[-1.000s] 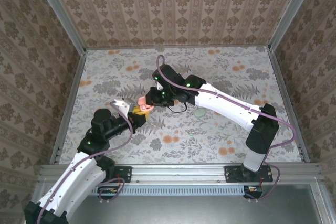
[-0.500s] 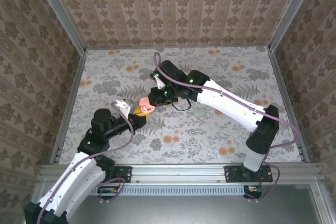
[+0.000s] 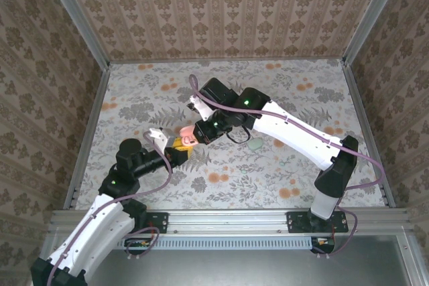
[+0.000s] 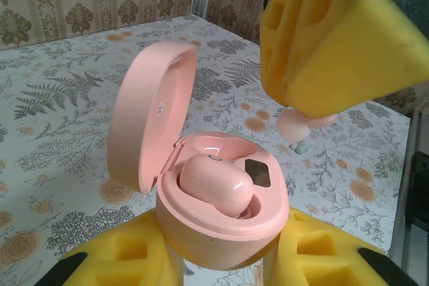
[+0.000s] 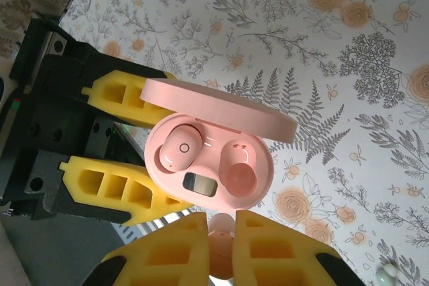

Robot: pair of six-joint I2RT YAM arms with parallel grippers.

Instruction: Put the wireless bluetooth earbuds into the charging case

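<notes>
1. We find the left end effector [image 4: 221, 262] clenched on the pink charging case [image 4: 221, 222], with the lid [image 4: 144, 118] open, over the floral tabletop [image 4: 60, 98].
2. The seated earbud [image 4: 214, 185] occupies one case pocket.
3. The right end effector [image 5: 221, 246] grips the second earbud [image 5: 221, 224] at 6 o'clock of the case in the right wrist view, just beside its rim.

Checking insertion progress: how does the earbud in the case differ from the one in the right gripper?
Place: the seated earbud sits in its slot in the open charging case; the held earbud is pinched in the right gripper, not in the empty slot.
Exposure: the seated earbud shows its whole top face with a ring mark; the held earbud is mostly hidden by the yellow pads.
Shared: both pink, like the case.
</notes>
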